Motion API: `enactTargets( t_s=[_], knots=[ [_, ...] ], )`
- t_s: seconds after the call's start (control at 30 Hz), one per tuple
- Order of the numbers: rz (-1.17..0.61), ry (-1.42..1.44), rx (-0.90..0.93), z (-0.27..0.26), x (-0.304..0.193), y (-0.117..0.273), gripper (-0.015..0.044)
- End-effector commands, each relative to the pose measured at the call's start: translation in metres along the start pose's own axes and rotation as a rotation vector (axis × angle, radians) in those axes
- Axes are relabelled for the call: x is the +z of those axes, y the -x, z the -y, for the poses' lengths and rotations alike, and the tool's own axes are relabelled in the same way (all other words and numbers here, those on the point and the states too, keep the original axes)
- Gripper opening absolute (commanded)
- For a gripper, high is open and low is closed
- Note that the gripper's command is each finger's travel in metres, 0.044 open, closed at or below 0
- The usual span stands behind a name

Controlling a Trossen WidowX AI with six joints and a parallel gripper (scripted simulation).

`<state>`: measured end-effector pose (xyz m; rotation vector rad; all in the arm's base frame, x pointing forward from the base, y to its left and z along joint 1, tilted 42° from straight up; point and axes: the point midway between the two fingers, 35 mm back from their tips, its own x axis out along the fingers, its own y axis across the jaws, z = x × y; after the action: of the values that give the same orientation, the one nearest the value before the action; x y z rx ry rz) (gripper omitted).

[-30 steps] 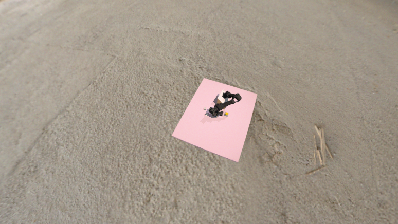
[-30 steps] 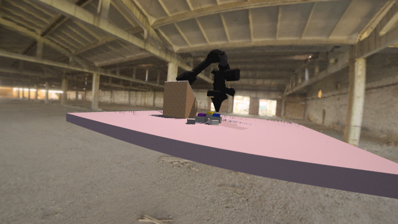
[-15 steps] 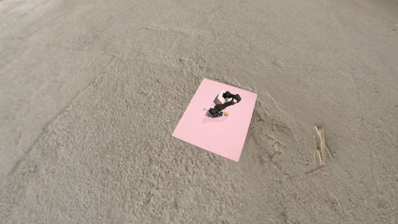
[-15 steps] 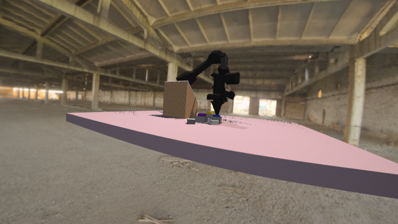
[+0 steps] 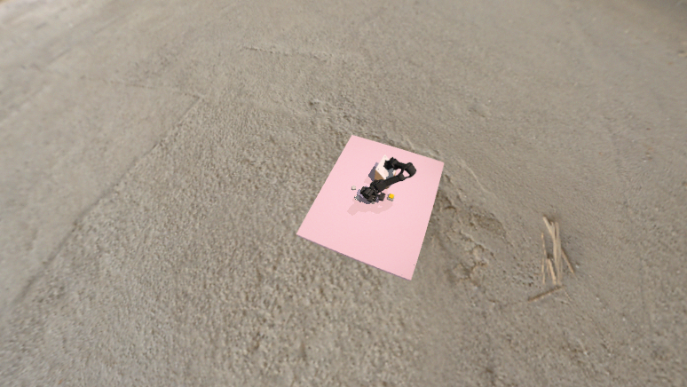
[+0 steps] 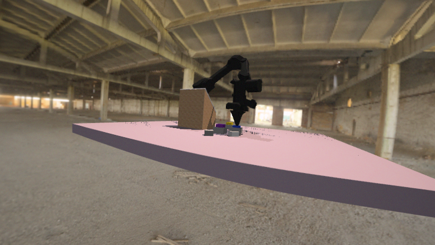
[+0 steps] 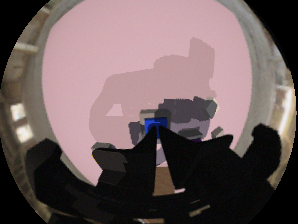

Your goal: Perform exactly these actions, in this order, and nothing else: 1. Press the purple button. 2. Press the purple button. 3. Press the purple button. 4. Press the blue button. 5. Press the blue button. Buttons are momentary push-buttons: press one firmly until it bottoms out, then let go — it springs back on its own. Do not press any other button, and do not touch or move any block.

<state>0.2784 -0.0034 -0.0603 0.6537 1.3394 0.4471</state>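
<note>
Exterior view is showing the blue button (image 6: 236, 126) sitting on its grey base near the middle of the pink platform (image 6: 273, 149), with the gripper (image 6: 236, 121) pointing straight down at it, its tip right at the cap. The fingers are closed together into a point and holding nothing. Whether the tip is actually pressing the cap, I cannot tell from here. Just left of it the purple button (image 6: 220, 125) is standing on its own grey base, and a yellow button (image 6: 229, 123) is peeking out behind the two. Two small grey blocks, one (image 6: 208, 132) at the left and one (image 6: 233, 133) in front, are lying on the near side of the cluster. Farther left a brown box (image 6: 194, 108) is rising from the slab, and the black arm (image 6: 218, 74) is arching up over it.

The platform is lying flat with a dark edge, over gritty grey ground inside a big concrete hall with pillars and roof beams.

The wrist view is showing the blue cap (image 7: 156, 125) directly beyond the closed fingertips, with the arm's shadow spreading over the pink.

From the top view the arm (image 5: 391, 177) is hiding the blue and purple buttons, while the yellow one (image 5: 390, 195) is showing plainly to its right; dry sticks (image 5: 552, 249) are lying on the sandy ground far right.
</note>
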Motion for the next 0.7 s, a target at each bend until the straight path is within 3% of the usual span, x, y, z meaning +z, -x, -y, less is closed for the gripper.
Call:
enactTargets(
  t_s=[0.0,0.23,0.67],
  knots=[
    [-0.005,-0.003,0.001,0.0,-0.001,0.021,0.002],
    [-0.007,-0.005,0.003,-0.001,-0.002,0.031,0.002],
    [-0.007,-0.005,0.003,-0.001,-0.002,0.011,0.002]
  ],
)
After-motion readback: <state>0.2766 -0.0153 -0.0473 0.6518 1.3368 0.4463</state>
